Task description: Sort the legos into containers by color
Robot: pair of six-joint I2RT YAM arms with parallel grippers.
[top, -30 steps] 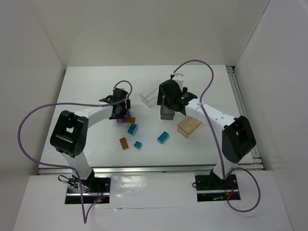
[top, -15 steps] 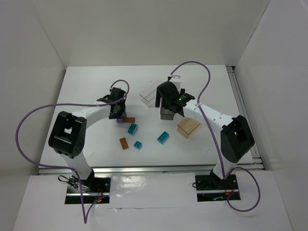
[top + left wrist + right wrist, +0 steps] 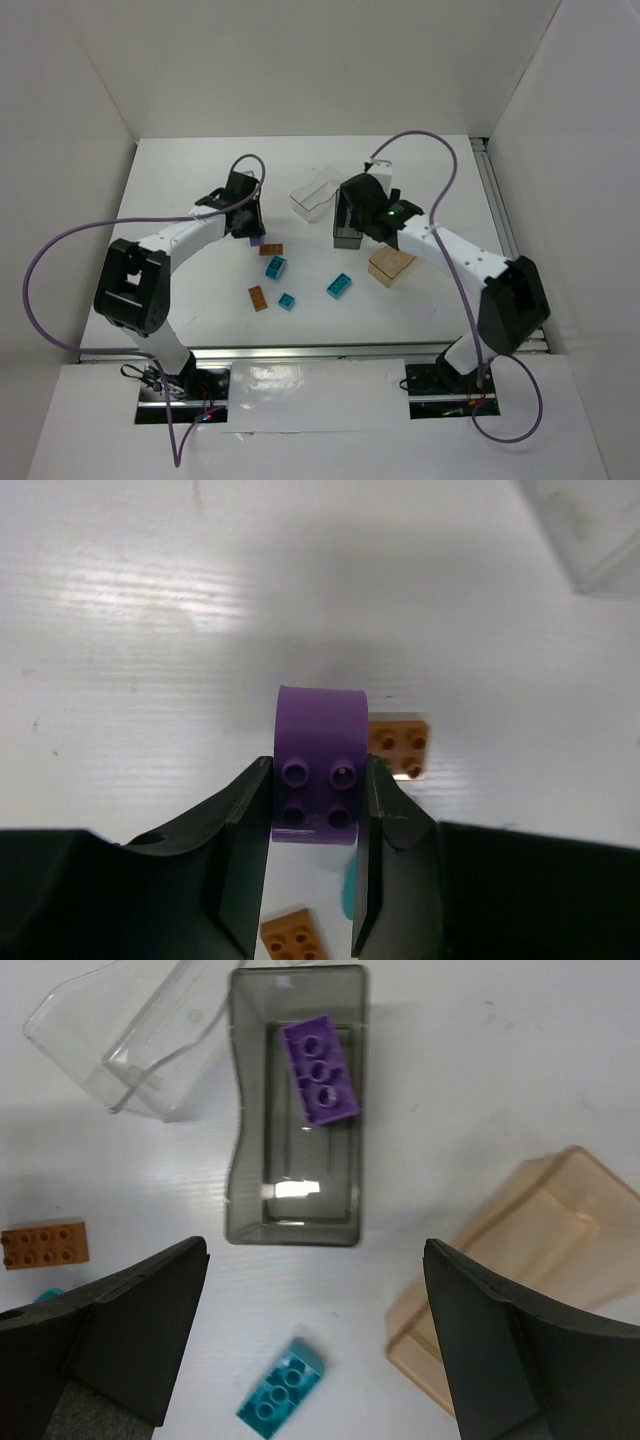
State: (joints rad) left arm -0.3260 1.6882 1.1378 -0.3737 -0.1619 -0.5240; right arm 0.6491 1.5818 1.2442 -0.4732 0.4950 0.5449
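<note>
Left hand [image 3: 318, 795] has risen a little above the desk [image 3: 150, 600], gripping a purple lego [image 3: 320, 742] tight between its fingers. The right hand [image 3: 315, 1260] has eased back, spread wide and empty, above the dark grey container [image 3: 240, 1160], where another purple lego [image 3: 320, 1072] lies. I'd say the held one goes there next. Teal legos [image 3: 338, 286] and orange legos [image 3: 258, 298] wait loose on the desk.

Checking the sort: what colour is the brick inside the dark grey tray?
Purple. The brick in the dark grey tray shows best in the right wrist view.
</note>
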